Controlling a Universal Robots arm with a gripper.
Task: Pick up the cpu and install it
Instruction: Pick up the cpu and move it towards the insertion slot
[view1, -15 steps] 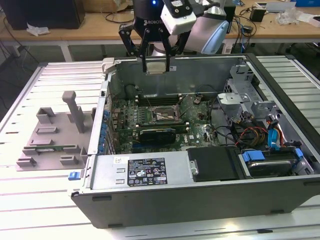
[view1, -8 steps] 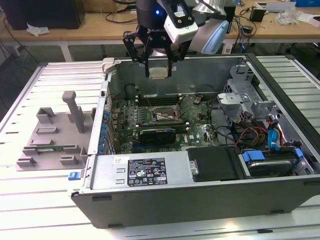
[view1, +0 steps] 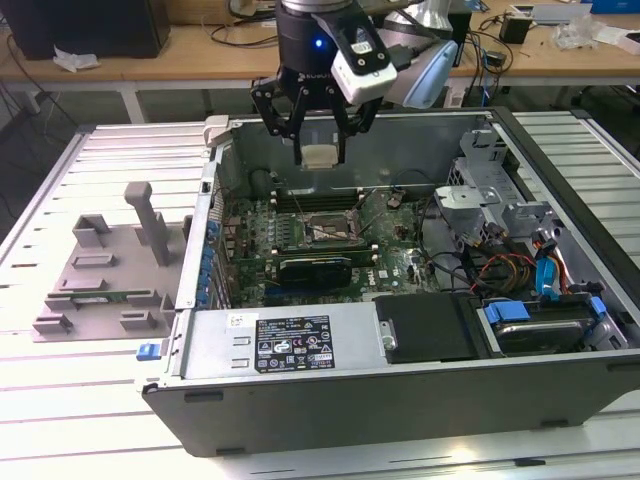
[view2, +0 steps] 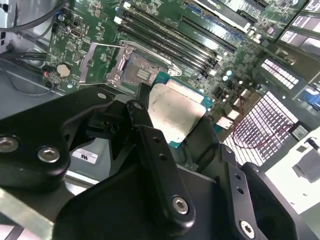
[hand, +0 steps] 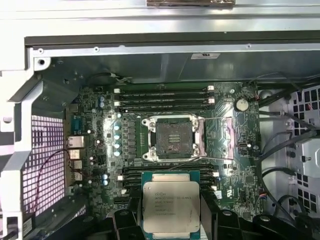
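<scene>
The cpu hangs gripped in the tool above the open case.

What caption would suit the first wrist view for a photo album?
The gripper holds the cpu over the computer's green board, near its open socket.

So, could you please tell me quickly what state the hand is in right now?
The hand is closed on the cpu, holding it over the open computer case; the socket is empty.
</scene>
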